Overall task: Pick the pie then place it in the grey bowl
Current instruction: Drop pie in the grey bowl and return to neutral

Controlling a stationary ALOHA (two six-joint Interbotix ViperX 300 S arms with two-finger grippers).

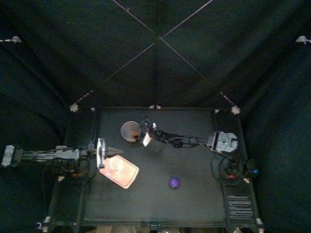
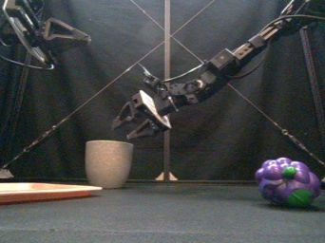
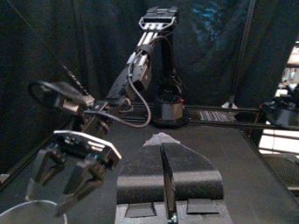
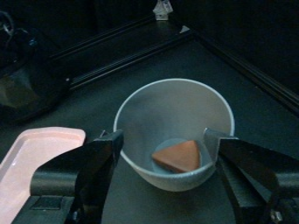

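The pie [image 4: 177, 156], a small orange-brown wedge, lies at the bottom of the tall grey bowl [image 4: 173, 131]. The grey bowl [image 2: 109, 163] stands upright at the back left of the table [image 1: 195, 205]. My right gripper [image 2: 140, 121] hangs just above the bowl's rim, open and holding nothing; in the right wrist view its jaws stand wide on either side of the bowl. My left gripper [image 3: 169, 179] rests high at the table's left side, jaws pressed together and empty. The right gripper [image 3: 73, 171] also shows in the left wrist view.
A flat pink tray [image 1: 122, 170] lies at the front left of the table, close to the bowl. A purple toy bunch of grapes [image 2: 288, 182] sits toward the front right. The left arm [image 1: 55, 155] reaches in beside the tray.
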